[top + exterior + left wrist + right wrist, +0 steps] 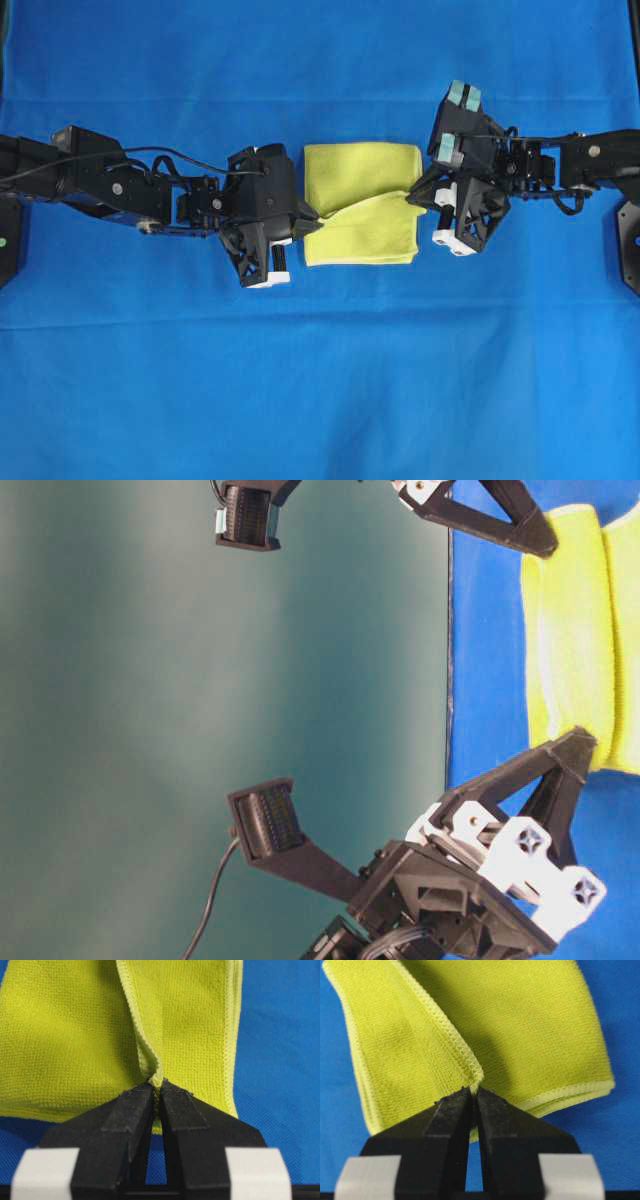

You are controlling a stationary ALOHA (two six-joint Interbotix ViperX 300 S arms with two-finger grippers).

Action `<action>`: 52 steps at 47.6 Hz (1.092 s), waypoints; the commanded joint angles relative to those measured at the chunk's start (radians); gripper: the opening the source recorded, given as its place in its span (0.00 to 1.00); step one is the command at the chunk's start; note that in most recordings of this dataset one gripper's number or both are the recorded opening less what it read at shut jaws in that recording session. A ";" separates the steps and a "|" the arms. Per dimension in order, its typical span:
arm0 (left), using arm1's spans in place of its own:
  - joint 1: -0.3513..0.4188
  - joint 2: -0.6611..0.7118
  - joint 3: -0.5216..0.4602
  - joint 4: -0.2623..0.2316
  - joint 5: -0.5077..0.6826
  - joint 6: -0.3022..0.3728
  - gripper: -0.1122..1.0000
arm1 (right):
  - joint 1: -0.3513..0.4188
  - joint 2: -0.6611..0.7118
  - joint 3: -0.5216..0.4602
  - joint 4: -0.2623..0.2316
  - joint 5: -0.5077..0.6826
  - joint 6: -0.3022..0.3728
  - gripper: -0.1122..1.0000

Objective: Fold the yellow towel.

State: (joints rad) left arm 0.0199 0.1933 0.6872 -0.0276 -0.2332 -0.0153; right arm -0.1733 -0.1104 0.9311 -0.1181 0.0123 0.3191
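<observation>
- Left wrist view, lowest in frame: the two black fingers of the left end effector (158, 1091) are pressed together, a small pinch of hem caught between their tips. Closed on cloth, no gap visible at the tips.
- Right wrist view, same layout: the right end effector (473, 1093) is clamped on a stitched edge, with the fold rising from the tips toward the upper left of the frame.
- The thing gripped is the bright yellow-green square microfibre towel (362, 205), lying partly folded at the centre of the overhead frame on the large blue cloth-covered surface (320, 380).
- Key relation: the towel sits directly between the two end effectors. The left end effector (312, 226) holds its left edge, the right end effector (412, 198) its right edge; each arm is equally close, both in contact.
- The line joining the two grip points runs left to right across the overhead frame, tilted slightly, the right grip higher in frame than the left. A raised crease follows this line across the towel.
- Towel's layers: an upper panel above the crease and a lower panel below it; the pale hem shows along the bottom edge.
- Judgement: the held edge lies along the crease, so the next move probably depends on both arms carrying it together, perpendicular to that line, toward the top or bottom of frame. Unequal travel would skew the fold.
</observation>
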 commanded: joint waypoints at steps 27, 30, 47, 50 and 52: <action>-0.014 -0.051 -0.014 -0.002 0.009 0.002 0.55 | 0.104 0.035 -0.057 0.041 0.008 -0.003 0.69; -0.020 -0.080 -0.008 -0.002 0.023 0.003 0.55 | 0.110 0.017 -0.058 0.043 0.023 -0.003 0.65; -0.049 -0.339 0.052 -0.002 0.112 0.017 0.55 | 0.138 -0.256 -0.074 0.023 0.189 -0.009 0.63; -0.052 -0.400 0.072 -0.002 0.114 0.018 0.55 | 0.135 -0.308 -0.067 0.003 0.201 -0.009 0.63; -0.051 -0.434 0.084 -0.002 0.114 0.020 0.55 | 0.132 -0.345 -0.063 -0.011 0.206 -0.009 0.63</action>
State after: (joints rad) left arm -0.0276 -0.1626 0.7685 -0.0261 -0.1166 0.0031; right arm -0.0383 -0.3896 0.8774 -0.1104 0.2117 0.3114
